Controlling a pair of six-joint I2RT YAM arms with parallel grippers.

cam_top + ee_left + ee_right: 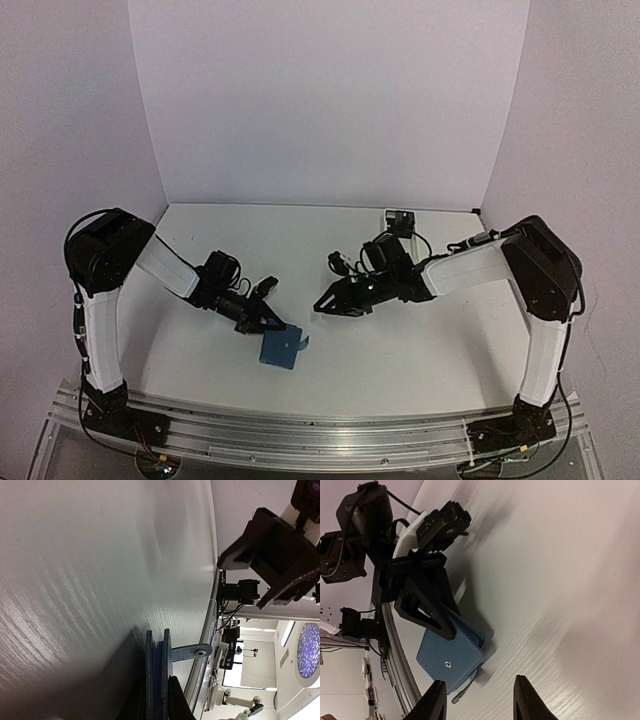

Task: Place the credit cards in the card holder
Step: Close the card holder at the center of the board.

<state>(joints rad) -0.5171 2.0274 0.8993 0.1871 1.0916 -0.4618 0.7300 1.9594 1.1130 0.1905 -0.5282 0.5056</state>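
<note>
The blue card holder (280,348) stands near the table's front, left of centre, with its clasp tab (304,343) sticking out to the right. My left gripper (268,323) is shut on its upper edge. In the left wrist view the card holder (156,660) shows edge-on as thin blue layers between my black fingers (176,700), with the clasp tab (192,653) pointing sideways. My right gripper (335,300) hovers just right of it, jaws apart, nothing between them. In the right wrist view, the card holder (451,656) lies ahead of the right gripper (480,702). No loose credit cards show.
The white table (330,235) is walled by white panels behind and on both sides. A metal rail (300,430) runs along the near edge by the arm bases. In the left wrist view the right gripper (272,555) shows at the upper right.
</note>
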